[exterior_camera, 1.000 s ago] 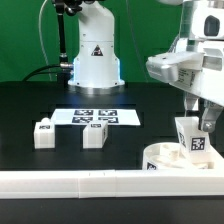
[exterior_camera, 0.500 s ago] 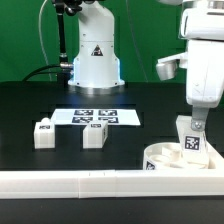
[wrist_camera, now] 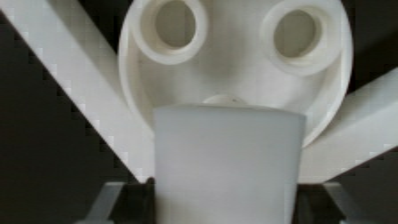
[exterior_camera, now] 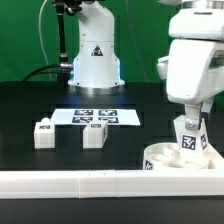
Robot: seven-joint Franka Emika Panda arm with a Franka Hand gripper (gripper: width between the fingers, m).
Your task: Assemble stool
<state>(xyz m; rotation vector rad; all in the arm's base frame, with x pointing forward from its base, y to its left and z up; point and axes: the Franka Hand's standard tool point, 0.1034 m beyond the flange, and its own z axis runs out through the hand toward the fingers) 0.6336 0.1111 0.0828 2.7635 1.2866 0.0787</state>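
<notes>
At the exterior view's right, the round white seat [exterior_camera: 165, 158] lies low on the black table. My gripper [exterior_camera: 190, 123] hangs straight over it, shut on a white tagged leg [exterior_camera: 191, 143] that stands upright with its lower end inside the seat's rim. In the wrist view the leg [wrist_camera: 231, 160] fills the gap between the dark fingers [wrist_camera: 121, 200]. Beyond it the seat [wrist_camera: 231, 85] shows two round holes. Two more legs [exterior_camera: 42, 133] [exterior_camera: 94, 134] lie loose on the table at the exterior view's left.
The marker board [exterior_camera: 95, 116] lies flat behind the two loose legs. A long white rail [exterior_camera: 70, 183] runs along the front edge and bounds the seat. The arm's white base [exterior_camera: 95, 55] stands at the back.
The wrist has turned about its vertical axis with the leg held in it. The leg stays over the same spot on the seat. The loose legs have not moved.
</notes>
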